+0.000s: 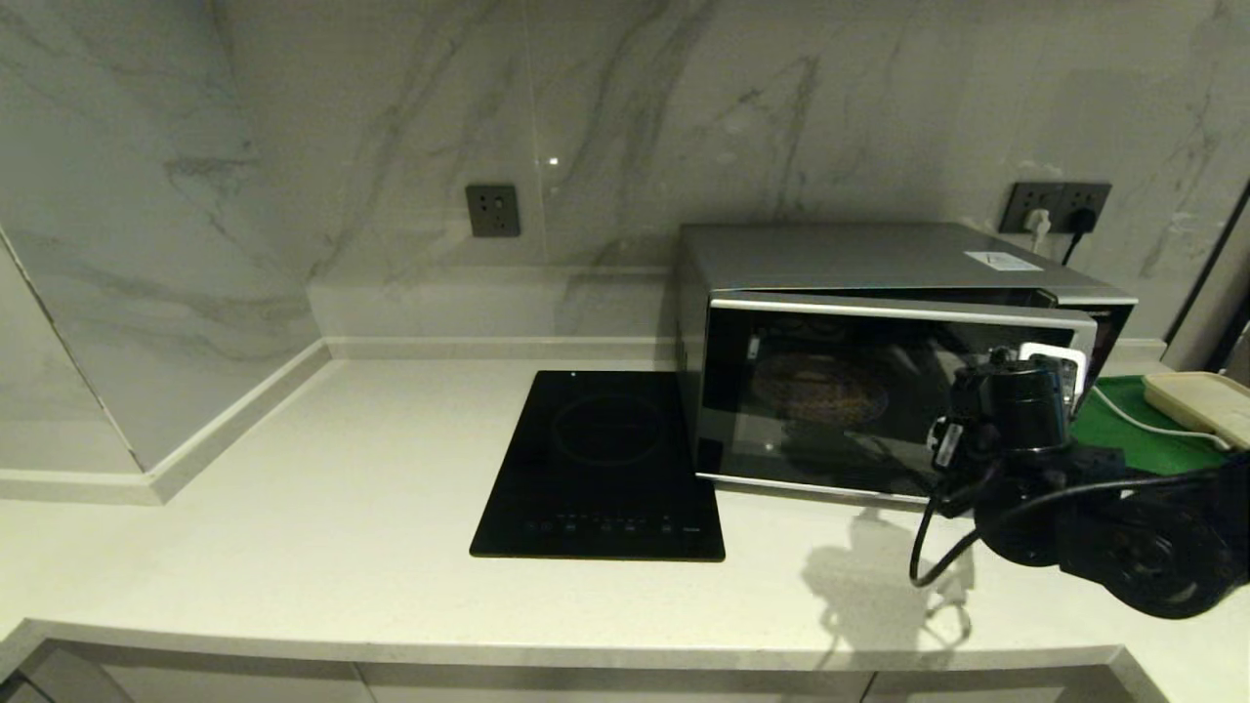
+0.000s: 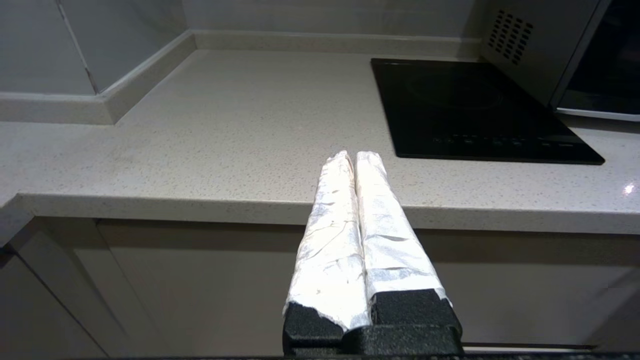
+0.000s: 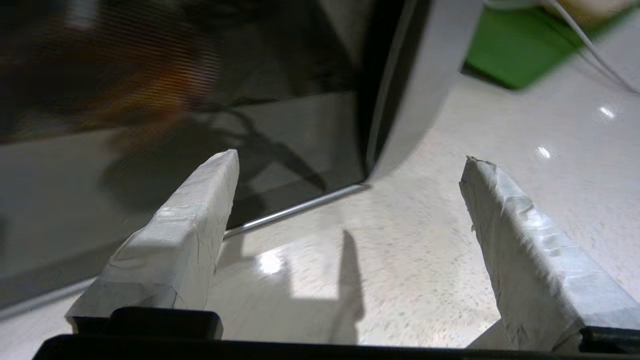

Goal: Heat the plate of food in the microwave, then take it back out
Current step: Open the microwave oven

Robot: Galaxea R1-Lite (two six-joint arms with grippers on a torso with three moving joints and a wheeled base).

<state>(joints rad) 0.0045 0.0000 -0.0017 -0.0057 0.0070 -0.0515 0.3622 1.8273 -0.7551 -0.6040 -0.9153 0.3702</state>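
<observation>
Right pincer [image 3: 350,160] spread wide at the microwave [image 1: 879,371] door's free edge, door slightly ajar.

The room is dim, lit from above and in front of the counter. The worktop [image 1: 342,508] takes soft light, and a small bright glint sits on the marble wall [image 1: 554,161] at the far side. The right arm [image 1: 1094,508] throws a blurry grey shadow onto the counter near its front edge. The microwave [image 1: 879,391] door is dark glass, mirroring the arm, with a faint warm glow behind it. In the right wrist view the door and the green tray [image 3: 515,50] are smeared by motion blur, and white glare spots dot the counter. The left wrist view is sharp, its taped fingers [image 2: 332,240] brightly lit.
</observation>
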